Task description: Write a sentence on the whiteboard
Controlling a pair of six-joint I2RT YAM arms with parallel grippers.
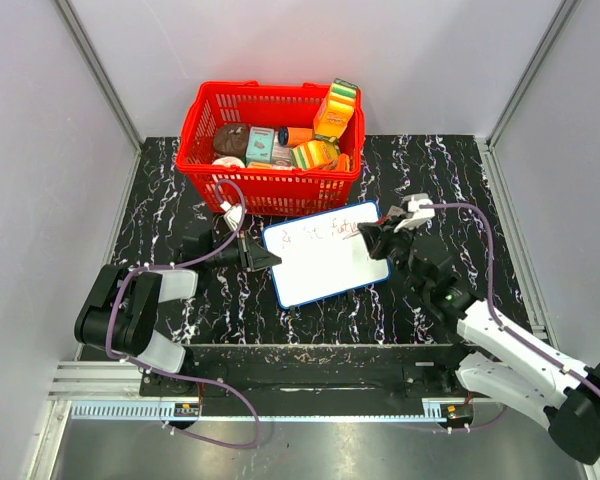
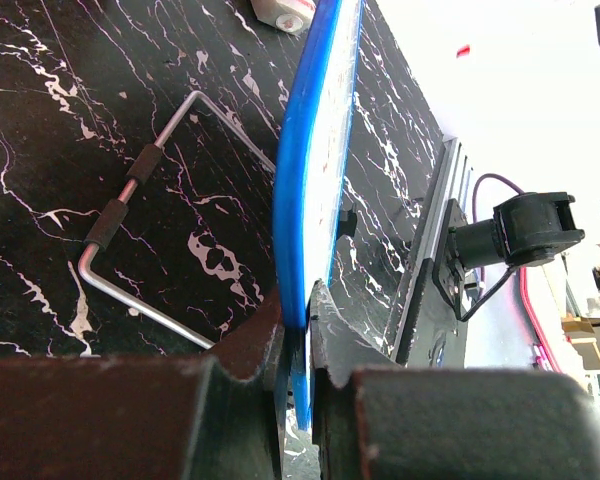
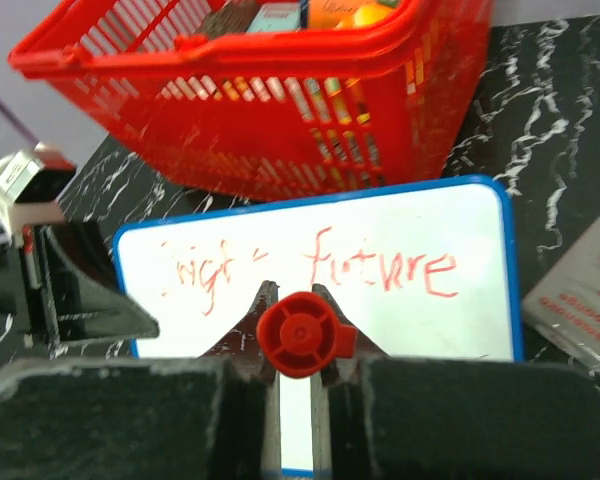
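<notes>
The whiteboard [image 1: 325, 262] with its blue frame stands at a slant on the black marbled table in front of the red basket. The sentence [image 1: 325, 232] runs in red along its far edge; in the right wrist view the sentence [image 3: 380, 270] reads roughly "bright future". My left gripper [image 1: 267, 258] is shut on the board's left edge; in its wrist view the left gripper [image 2: 298, 302] pinches the blue frame [image 2: 305, 180]. My right gripper [image 1: 378, 240] is shut on a red marker [image 3: 298, 335], and in its wrist view the right gripper [image 3: 294, 300] hangs over the whiteboard [image 3: 420, 320] below the writing.
The red basket [image 1: 270, 185], full of packets and boxes, stands just behind the board. A wire stand with black grips [image 2: 130, 190] lies on the table behind the board. A white card with red print [image 3: 580, 295] lies right of the board. Grey walls enclose the table.
</notes>
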